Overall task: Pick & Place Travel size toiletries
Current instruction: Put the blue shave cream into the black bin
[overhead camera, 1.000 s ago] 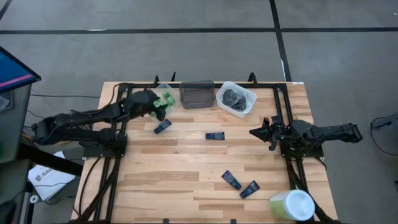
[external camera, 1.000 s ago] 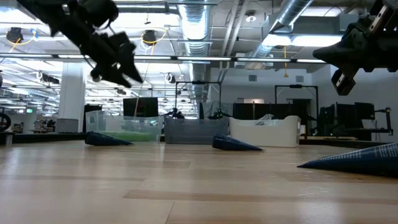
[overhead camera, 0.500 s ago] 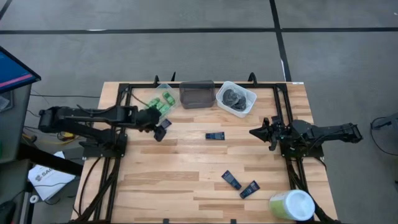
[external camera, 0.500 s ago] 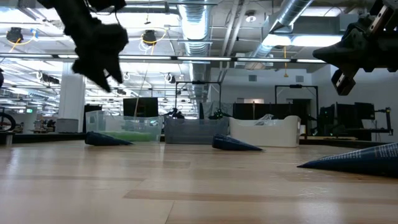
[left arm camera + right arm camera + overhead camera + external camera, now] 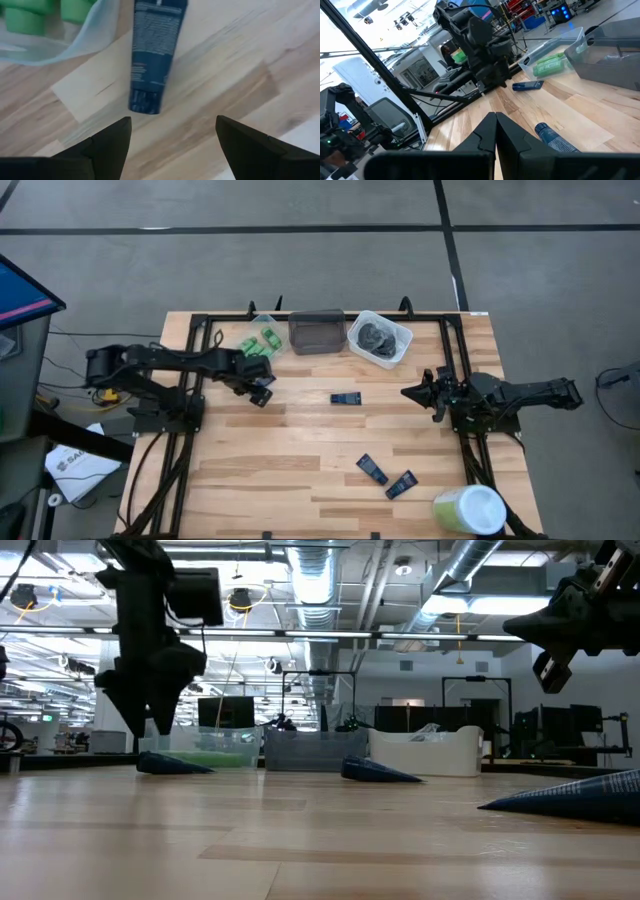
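Observation:
My left gripper [image 5: 259, 387] is open and points down above a flat dark blue sachet [image 5: 152, 55] that lies flat on the table beside the clear tub [image 5: 252, 332] of green bottles [image 5: 262, 340]. Its fingers stand just short of the sachet's near end and touch nothing. In the low view the gripper [image 5: 150, 715] hangs above the sachet [image 5: 172, 765]. Three more blue sachets [image 5: 346, 398] [image 5: 372, 469] [image 5: 402, 484] lie on the table. Dark grey lumps [image 5: 376, 337] sit in the white tub. My right gripper [image 5: 412, 392] is shut and empty at the right.
A dark tub [image 5: 316, 332] stands between the clear tub and the white tub [image 5: 395, 350] along the far edge. A big pale green-and-white cylinder [image 5: 468, 510] stands at the near right corner. Bare wood lies in the table's middle and near left.
My left gripper has come away from the clear tub toward the table's near edge, tipped to point straight down, and gone lower over the blue sachet beside the tub. The sachet has not moved.

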Robot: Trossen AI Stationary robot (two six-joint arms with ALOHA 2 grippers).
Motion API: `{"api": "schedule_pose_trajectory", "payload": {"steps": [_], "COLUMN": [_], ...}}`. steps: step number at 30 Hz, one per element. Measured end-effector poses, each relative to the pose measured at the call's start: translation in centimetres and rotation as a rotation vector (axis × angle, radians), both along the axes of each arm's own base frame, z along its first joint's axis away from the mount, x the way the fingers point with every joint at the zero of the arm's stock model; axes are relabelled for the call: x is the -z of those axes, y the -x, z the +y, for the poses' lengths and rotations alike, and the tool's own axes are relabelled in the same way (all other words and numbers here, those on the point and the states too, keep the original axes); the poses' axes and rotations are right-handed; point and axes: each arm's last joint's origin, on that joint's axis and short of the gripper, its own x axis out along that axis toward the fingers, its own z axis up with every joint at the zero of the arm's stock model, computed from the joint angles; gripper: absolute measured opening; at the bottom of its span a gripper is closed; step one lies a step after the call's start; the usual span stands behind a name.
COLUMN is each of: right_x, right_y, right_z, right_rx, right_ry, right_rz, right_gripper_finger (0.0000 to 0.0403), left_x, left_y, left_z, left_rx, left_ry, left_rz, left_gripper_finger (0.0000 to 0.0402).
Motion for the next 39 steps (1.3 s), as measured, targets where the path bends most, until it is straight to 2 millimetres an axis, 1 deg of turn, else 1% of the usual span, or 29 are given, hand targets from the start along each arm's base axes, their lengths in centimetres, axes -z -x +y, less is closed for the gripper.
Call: {"api": "schedule_pose_trajectory", "payload": {"steps": [5,13,19,29,39], "right_x": [0.0,0.0,0.0,0.0,0.0], "right_y": [0.0,0.0,0.0,0.0,0.0], "right_z": [0.0,0.0,0.0,0.0,0.0], "right_rx": [0.000,0.000,0.000,0.000,0.000], "right_ry": [0.000,0.000,0.000,0.000,0.000], "right_rz": [0.001,0.000,0.001,0.001,0.000], "right_gripper_finger": [0.0000,0.0000,0.0000,0.0000,0.0000], "left_x": [0.7,1.4,1.7,1.9,3.3], "left_y": [-0.2,0.0,0.0,0.0,0.7], "left_z": [0.5,2.0,3.2,3.2,2.9], "left_rx": [0.045,0.161,0.214,0.283,0.275], "left_ry": [-0.010,-0.010,0.024,0.035,0.054], "left_rz": [0.047,0.093,0.072,0.066,0.075], "left_gripper_finger": [0.0286,0.0286,0.0286,0.0286,0.0286]}}
